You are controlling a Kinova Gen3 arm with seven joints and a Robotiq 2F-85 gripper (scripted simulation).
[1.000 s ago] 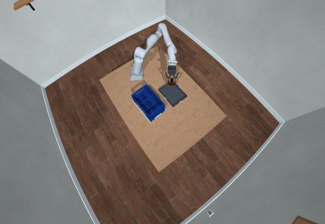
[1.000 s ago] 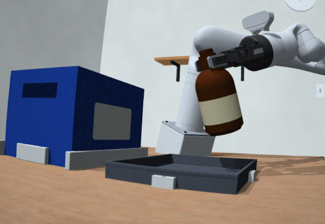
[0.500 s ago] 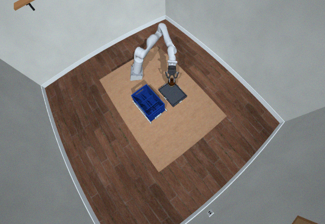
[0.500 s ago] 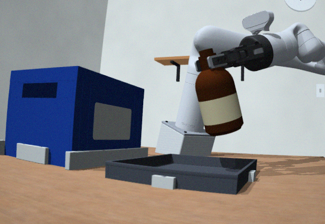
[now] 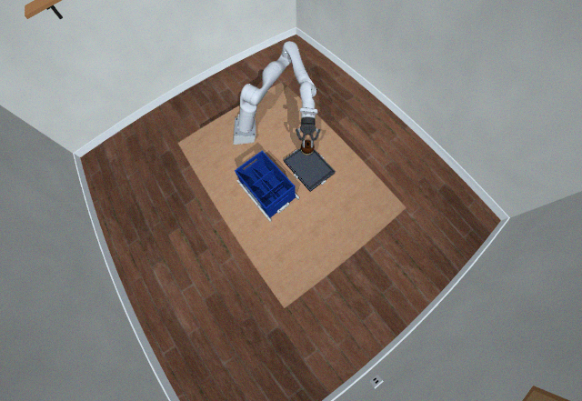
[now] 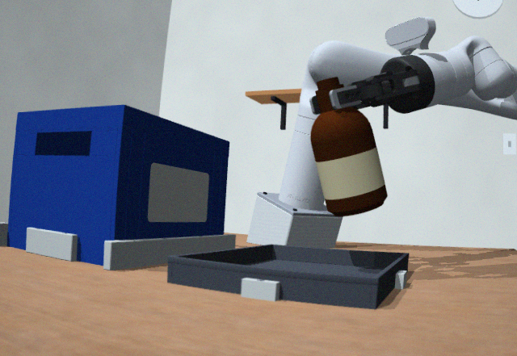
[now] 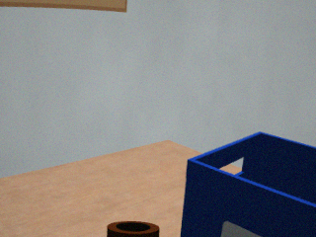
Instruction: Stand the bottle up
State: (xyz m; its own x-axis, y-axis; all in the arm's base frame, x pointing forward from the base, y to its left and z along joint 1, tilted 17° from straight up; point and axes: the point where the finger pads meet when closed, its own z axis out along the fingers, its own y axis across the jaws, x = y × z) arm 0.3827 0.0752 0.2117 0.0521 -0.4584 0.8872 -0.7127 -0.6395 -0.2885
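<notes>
Exterior view showed the gripper (image 6: 323,98) clamped on the neck of the brown bottle (image 6: 348,162), which hung in the air above the far edge of the dark tray (image 6: 287,287), clear of its floor. The bottle was mouth-up but tilted, its base swung toward the right of that view. The blue crate (image 6: 116,181) stood just beside the tray's left edge, apart from the bottle.

Top view placed the bottle over the tray corner nearest the gripper, close to the rim.

Wrist view caught only the bottle's open mouth (image 7: 133,229) at the bottom edge, with the crate's wall to the right.

To set it down well, the bottle probably wanted carrying inward from the rim, then squaring to vertical before lowering. A tilted base touching first would likely tip it again, or shove the loose tray. Releasing should wait until the base sat flat.
</notes>
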